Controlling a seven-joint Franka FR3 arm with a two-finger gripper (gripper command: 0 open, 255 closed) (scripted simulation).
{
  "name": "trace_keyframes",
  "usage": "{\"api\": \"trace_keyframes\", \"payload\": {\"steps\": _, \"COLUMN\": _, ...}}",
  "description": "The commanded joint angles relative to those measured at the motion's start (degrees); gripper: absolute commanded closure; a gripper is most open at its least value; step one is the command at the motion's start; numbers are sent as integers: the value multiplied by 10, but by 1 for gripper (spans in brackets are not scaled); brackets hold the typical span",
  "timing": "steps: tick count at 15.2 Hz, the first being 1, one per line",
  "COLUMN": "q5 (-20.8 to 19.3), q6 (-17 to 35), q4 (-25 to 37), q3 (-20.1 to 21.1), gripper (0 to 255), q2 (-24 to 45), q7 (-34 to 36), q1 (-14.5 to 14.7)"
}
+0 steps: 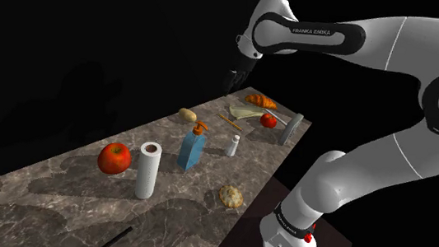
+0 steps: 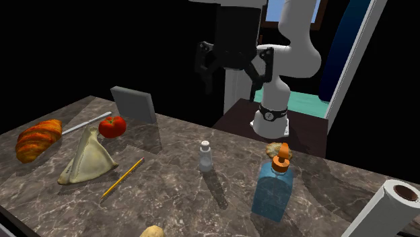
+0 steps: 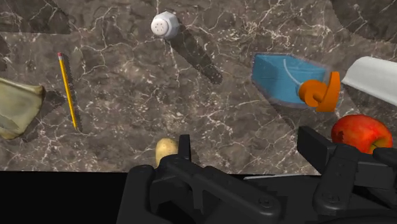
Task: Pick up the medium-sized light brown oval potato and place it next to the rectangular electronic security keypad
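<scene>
Claw [image 3: 249,145] gapes above potato [image 3: 166,151] at counter [image 3: 127,95] edge.

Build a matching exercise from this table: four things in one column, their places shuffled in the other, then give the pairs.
Things
1. potato
2. tomato
3. pencil
4. white shaker

Places
A. beside the grey keypad
B. next to the pale folded wedge
C. between the pencil and the blue soap bottle
D. at the counter edge far from the stand

Pairs: 1-D, 2-A, 3-B, 4-C
</scene>
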Motion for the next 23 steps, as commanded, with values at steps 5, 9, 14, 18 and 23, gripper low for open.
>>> {"api": "trace_keyframes", "payload": {"steps": 5, "q5": 0, "q6": 91, "q4": 19, "q3": -18, "gripper": 0, "q2": 117, "q7": -36, "q1": -2}}
{"api": "trace_keyframes", "payload": {"steps": 9, "q5": 7, "q6": 138, "q4": 52, "q3": -28, "gripper": 0, "q2": 201, "q7": -61, "q1": -4}}
{"api": "trace_keyframes", "payload": {"steps": 14, "q5": 20, "q6": 182, "q4": 110, "q3": -34, "gripper": 0, "q2": 310, "q7": -93, "q1": -8}}
{"api": "trace_keyframes", "payload": {"steps": 18, "q5": 31, "q6": 206, "q4": 170, "q3": -33, "gripper": 0, "q2": 399, "q7": -116, "q1": -16}}
{"api": "trace_keyframes", "payload": {"steps": 23, "q5": 42, "q6": 220, "q4": 262, "q3": -29, "gripper": 0, "q2": 512, "q7": -141, "q1": -28}}
